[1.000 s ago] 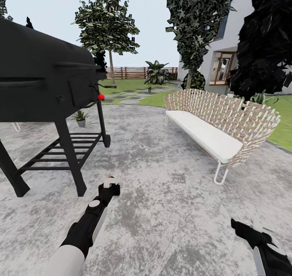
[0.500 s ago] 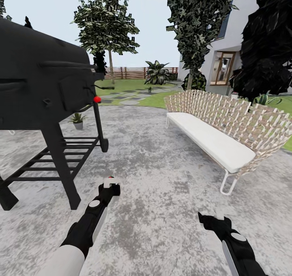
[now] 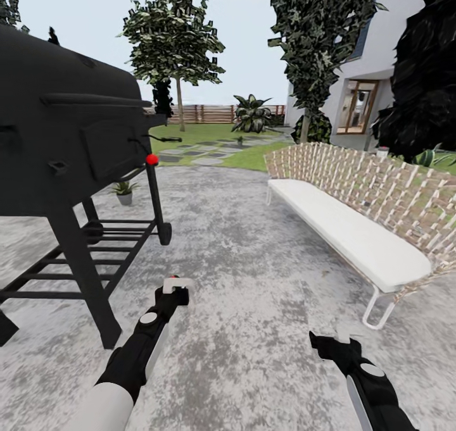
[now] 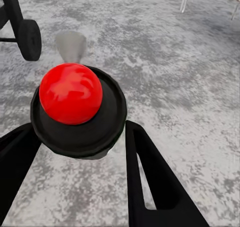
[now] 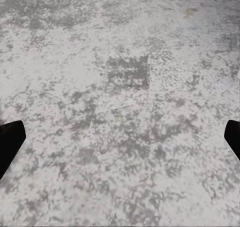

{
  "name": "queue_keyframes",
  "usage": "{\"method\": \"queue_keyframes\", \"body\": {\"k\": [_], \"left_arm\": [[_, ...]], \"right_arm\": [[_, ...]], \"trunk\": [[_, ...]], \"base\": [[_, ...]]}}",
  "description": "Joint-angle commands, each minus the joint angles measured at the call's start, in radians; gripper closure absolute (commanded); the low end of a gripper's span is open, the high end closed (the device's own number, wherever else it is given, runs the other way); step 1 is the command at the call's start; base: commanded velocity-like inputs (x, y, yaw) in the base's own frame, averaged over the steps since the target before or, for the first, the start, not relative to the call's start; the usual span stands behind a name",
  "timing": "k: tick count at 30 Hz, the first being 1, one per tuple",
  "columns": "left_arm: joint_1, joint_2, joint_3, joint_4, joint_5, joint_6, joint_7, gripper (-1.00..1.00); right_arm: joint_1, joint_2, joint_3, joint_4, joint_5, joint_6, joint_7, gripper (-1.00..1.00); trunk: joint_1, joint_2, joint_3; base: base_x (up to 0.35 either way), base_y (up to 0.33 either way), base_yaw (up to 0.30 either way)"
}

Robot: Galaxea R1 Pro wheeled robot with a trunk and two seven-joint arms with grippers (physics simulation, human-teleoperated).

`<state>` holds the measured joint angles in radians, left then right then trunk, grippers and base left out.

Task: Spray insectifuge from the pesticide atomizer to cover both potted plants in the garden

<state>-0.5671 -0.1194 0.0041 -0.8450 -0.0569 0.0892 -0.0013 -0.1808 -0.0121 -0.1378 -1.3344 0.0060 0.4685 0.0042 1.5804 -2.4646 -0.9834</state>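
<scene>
The left gripper (image 3: 172, 290) is clamped on the pesticide atomizer (image 3: 175, 284), held low over the grey paved patio (image 3: 253, 273) in front of the robot; in the left wrist view the bottle's dark round body with its red nozzle spot (image 4: 71, 93) sits squeezed between the two black fingers (image 4: 150, 182), and the whitish trigger head juts forward above the paving. The right gripper (image 3: 339, 339) hangs lower on the right side of the head view, and the right wrist view shows its two dark fingertips (image 5: 9, 142) standing far apart at the picture's edges with only mottled paving between them, so it is spread wide and carries nothing. A large black barbecue grill (image 3: 69, 146) on legs stands to the left, with a red knob (image 3: 152, 159) at its far right corner. Beyond its legs one small potted plant (image 3: 125, 189) with narrow spiky leaves in a grey pot rests on the patio edge. To the right stands a woven sofa (image 3: 373, 209) with a white cushion. Farther off lie the green lawn with grey stepping slabs (image 3: 209, 152), a brown slatted fence (image 3: 209, 113), trees and a white house (image 3: 380, 83).
</scene>
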Motion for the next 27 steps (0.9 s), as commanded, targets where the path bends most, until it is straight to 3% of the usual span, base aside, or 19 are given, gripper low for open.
{"method": "queue_keyframes", "body": {"k": [1,12,27], "left_arm": [[0.0,-0.001,0.0,-0.001,-0.006,0.005,0.0,1.0],[0.0,-0.002,0.0,-0.001,-0.006,0.006,0.0,1.0],[0.0,-0.002,0.0,0.0,-0.004,0.005,0.0,1.0]], "right_arm": [[0.0,0.0,0.0,-0.002,0.0,0.006,0.0,-1.0],[0.0,0.0,0.0,-0.003,0.0,0.006,0.0,-1.0],[0.0,0.0,0.0,-0.002,0.0,0.006,0.0,-1.0]], "trunk": [[0.0,0.0,-0.001],[0.0,0.0,0.001],[0.0,0.0,0.021]], "base": [[0.338,0.0,0.257],[0.338,0.0,0.057],[0.338,-0.039,0.0]]}}
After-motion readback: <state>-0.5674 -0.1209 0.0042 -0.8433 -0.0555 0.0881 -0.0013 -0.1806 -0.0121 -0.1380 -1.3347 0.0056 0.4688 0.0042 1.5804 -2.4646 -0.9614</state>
